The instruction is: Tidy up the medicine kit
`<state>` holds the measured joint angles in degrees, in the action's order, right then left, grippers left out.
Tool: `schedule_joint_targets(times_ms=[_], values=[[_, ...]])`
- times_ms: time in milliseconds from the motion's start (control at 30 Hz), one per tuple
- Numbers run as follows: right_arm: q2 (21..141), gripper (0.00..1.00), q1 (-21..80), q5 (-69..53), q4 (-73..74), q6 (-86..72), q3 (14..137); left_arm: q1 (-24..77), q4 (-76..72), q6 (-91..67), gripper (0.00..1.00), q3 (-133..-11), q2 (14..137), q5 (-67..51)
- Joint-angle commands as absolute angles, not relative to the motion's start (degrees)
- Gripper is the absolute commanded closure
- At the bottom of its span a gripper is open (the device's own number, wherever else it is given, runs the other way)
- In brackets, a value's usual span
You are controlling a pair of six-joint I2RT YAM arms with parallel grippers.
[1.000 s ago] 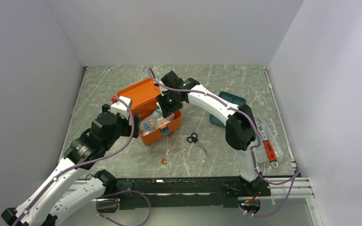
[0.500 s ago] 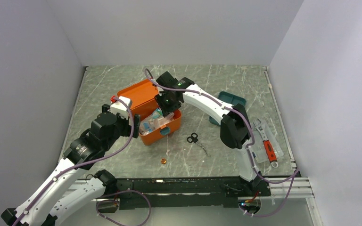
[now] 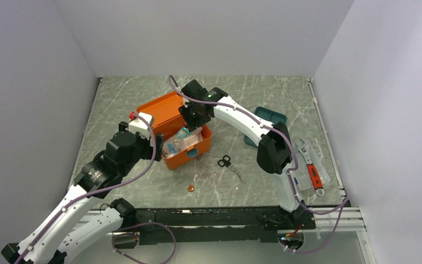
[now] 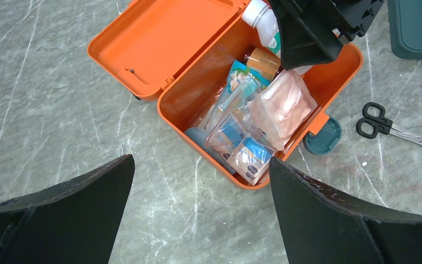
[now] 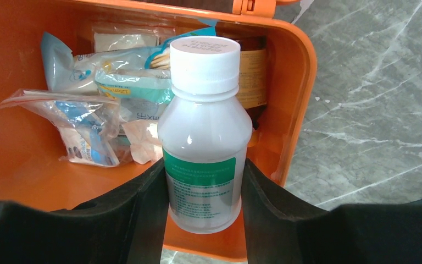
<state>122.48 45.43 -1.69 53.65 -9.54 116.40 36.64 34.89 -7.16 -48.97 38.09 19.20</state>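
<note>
The orange medicine kit (image 3: pixel 189 151) lies open on the table, its lid (image 4: pixel 159 44) folded back, and it is filled with sachets, plastic-wrapped packets and a brown jar. My right gripper (image 5: pixel 204 162) is shut on a white bottle (image 5: pixel 204 137) with a white cap and a green label. It holds the bottle tilted well over over the kit's far right corner (image 3: pixel 195 116). In the left wrist view the bottle's top (image 4: pixel 261 14) shows beside the right gripper's black body. My left gripper (image 4: pixel 200 159) hovers open just left of the kit's left end, holding nothing.
Black-handled scissors (image 3: pixel 228 164) lie right of the kit. A teal divided tray (image 3: pixel 272 118) sits farther right, partly behind the right arm. A clear case with an orange-handled tool (image 3: pixel 310 170) is near the right edge. A small orange piece (image 3: pixel 190 188) lies in front.
My right gripper has shifted a little back and to the left over the kit, with the bottle still between its fingers. The left arm has not moved.
</note>
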Motion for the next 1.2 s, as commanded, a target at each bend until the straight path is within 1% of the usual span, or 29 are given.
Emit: schedule_joint_targets(times_ms=[0, 200, 367, 700, 867, 933, 1167], values=[[119.66, 0.52, 45.79, -0.77, 54.09, -9.69, 119.39, 36.78, 32.89, -7.38, 0.01, -48.94, 37.92, 19.37], [119.81, 0.52, 46.53, -1.61, 52.75, -9.8, 116.51, 36.74, 32.93, -7.38, 0.01, -48.95, 38.05, 19.35], [119.59, 0.45, 46.84, -1.92, 49.29, -10.91, 112.29, 36.74, 32.87, -7.31, 0.01, -48.91, 38.16, 19.0], [119.92, 0.41, 46.79, -0.18, 48.87, -11.47, 112.73, 36.78, 32.85, -7.35, 0.01, -48.87, 38.11, 18.75], [117.28, 0.41, 46.83, 2.8, 48.86, -11.58, 113.79, 36.79, 32.82, -7.29, 0.01, -48.89, 38.04, 18.81], [115.46, 0.39, 46.78, 3.94, 48.45, -11.65, 113.57, 36.74, 32.83, -7.29, 0.01, -48.86, 37.92, 18.88], [106.21, 0.35, 46.68, 7.9, 43.57, -12.63, 106.51, 36.79, 32.79, -7.38, 0.01, -48.77, 37.94, 19.43]])
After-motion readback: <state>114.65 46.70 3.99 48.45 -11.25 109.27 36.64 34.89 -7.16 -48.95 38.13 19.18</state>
